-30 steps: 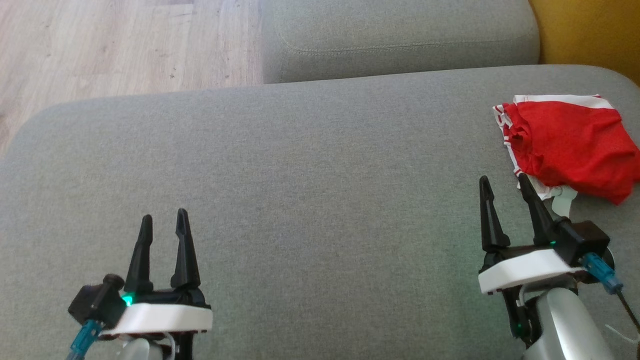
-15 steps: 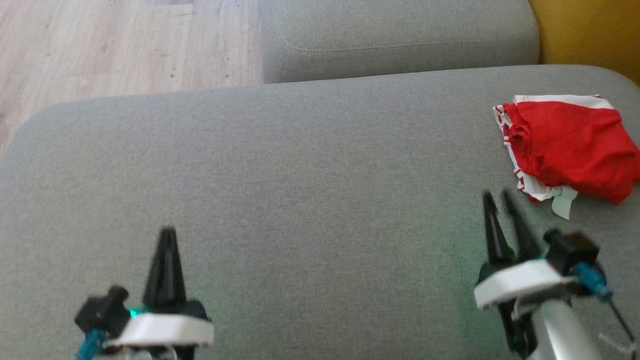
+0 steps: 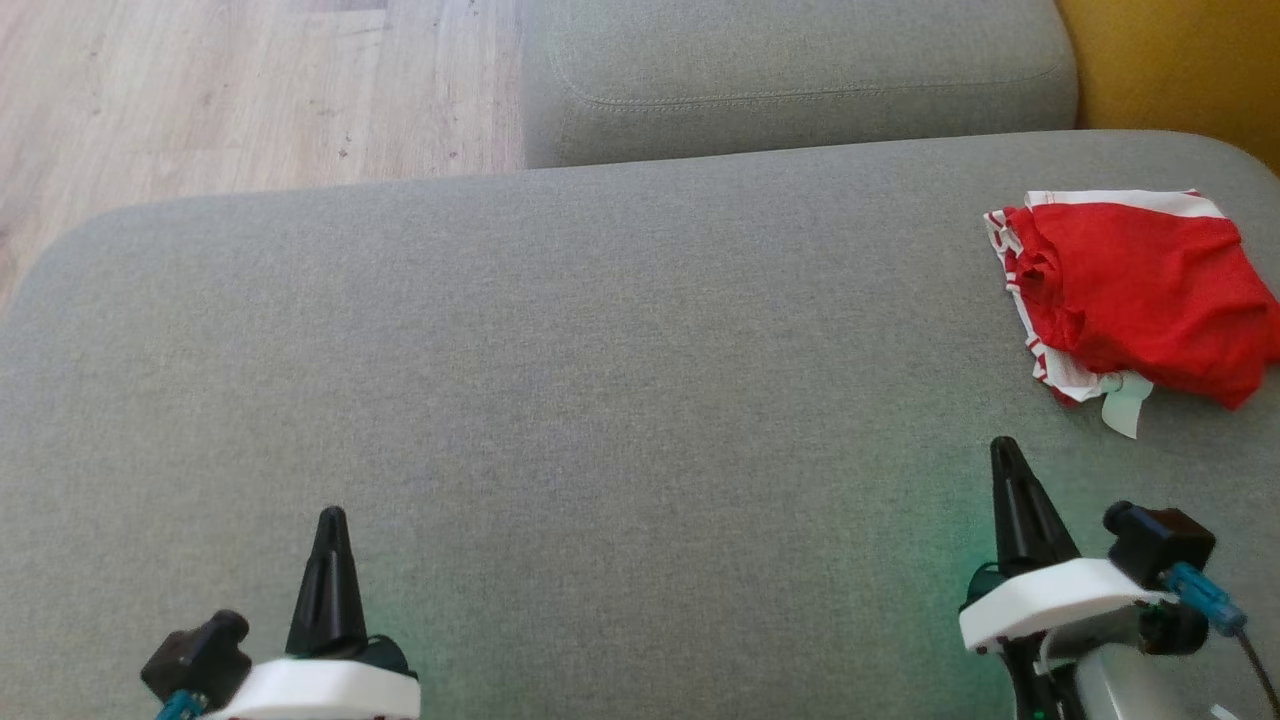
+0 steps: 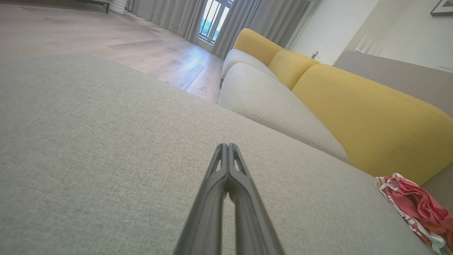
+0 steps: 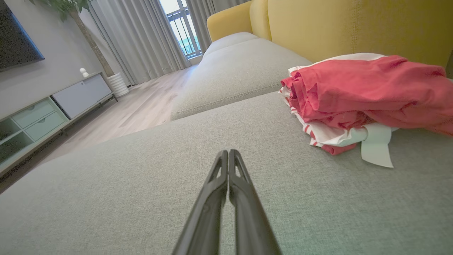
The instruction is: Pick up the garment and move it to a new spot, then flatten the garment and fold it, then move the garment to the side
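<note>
Red garment [image 3: 1140,290] on grey cushion [image 3: 600,350]

No lettering, brand, number or sign can be read; the white tag [image 5: 377,148] on the garment [image 5: 368,85] looks blank.

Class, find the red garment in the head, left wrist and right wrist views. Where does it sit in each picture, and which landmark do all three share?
Head view: red garment at the right edge, above the middle.
Left wrist view: garment in the bottom right corner.
Right wrist view: garment at the right, above the middle.
Shared landmark: the yellow sofa back behind it.
</note>
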Controlling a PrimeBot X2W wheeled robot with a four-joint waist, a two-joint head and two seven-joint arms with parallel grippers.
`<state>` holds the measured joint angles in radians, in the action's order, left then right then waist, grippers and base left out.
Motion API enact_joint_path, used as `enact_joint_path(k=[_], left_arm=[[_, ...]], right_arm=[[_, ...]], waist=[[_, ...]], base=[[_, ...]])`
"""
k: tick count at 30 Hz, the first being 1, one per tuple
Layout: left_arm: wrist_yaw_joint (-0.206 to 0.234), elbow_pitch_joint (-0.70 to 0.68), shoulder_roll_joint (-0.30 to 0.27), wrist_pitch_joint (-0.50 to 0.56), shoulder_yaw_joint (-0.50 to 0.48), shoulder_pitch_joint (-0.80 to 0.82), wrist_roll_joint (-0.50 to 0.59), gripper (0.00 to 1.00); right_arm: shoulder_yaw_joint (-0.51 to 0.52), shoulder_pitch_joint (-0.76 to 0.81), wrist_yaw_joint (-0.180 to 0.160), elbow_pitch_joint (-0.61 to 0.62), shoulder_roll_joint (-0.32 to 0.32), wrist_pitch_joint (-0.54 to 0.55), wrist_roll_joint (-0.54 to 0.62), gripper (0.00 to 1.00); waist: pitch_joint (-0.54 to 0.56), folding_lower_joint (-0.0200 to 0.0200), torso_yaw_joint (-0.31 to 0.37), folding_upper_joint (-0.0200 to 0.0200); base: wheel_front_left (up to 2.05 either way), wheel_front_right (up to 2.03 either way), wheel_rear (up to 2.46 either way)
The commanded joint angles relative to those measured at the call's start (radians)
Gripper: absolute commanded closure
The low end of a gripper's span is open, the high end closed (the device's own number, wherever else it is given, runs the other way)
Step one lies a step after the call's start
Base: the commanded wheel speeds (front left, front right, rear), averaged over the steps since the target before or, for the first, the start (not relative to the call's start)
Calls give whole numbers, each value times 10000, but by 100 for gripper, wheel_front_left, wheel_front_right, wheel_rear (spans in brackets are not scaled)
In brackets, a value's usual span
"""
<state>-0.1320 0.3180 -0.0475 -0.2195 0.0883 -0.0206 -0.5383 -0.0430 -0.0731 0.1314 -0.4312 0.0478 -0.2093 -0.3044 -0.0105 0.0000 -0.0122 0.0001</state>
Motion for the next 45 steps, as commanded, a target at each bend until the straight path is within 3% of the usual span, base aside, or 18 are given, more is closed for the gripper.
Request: enact_joint_path(k=[1,45], left_arm=[[0,-344,-19,49,-196,483,-258,100],[5,-494,-46,1303,-878,794,-4351,100]], right_arm=[[80,-461,1,413,21,56,-336,100],[660,-416,-2,980,22,1291,-5286,100]], waist=[[1,0,2,-1],[29,0,49,-1]], base=[[0,0,0],[0,0,0]])
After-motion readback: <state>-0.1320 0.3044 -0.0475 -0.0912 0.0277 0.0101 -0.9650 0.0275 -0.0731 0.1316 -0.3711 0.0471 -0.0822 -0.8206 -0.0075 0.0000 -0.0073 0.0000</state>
